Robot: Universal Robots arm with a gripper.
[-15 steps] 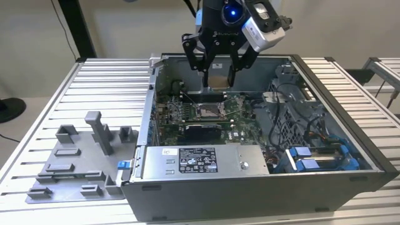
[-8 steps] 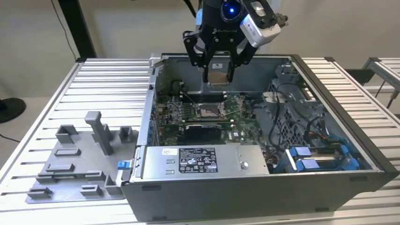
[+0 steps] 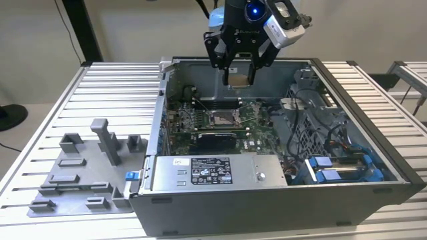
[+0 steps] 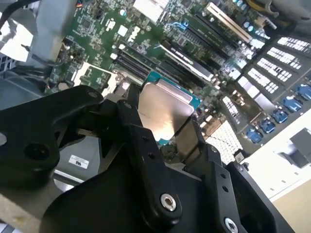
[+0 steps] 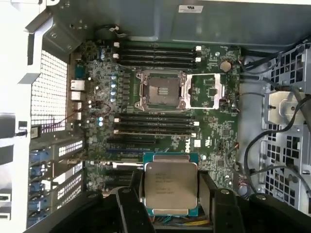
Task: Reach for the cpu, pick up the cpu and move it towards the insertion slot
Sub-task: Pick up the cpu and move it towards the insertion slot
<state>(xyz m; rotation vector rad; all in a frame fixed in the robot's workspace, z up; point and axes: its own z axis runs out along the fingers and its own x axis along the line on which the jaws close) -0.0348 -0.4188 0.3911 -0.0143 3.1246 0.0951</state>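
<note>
My gripper (image 3: 240, 75) hangs above the back of the open computer case (image 3: 363, 145), shut on the cpu (image 3: 241, 78). In both wrist views the cpu (image 5: 171, 187) (image 4: 163, 111) shows its silvery face with a teal edge, clamped between the two black fingers (image 5: 130, 201). The insertion slot (image 3: 221, 118) lies on the green circuit board below and nearer the exterior view's front. In the first wrist view the insertion slot (image 5: 160, 91) is a square socket with a shiny frame and dark centre; its metal lid (image 5: 206, 91) is folded open beside it.
Memory slots (image 5: 158, 53) flank the socket. A silver power supply (image 3: 213, 172) fills the case front. Cables and blue clips (image 3: 333, 167) sit at the exterior view's right. A grey fixture plate with blocks (image 3: 80, 175) lies on the ribbed table (image 3: 113, 95) at the exterior view's left.
</note>
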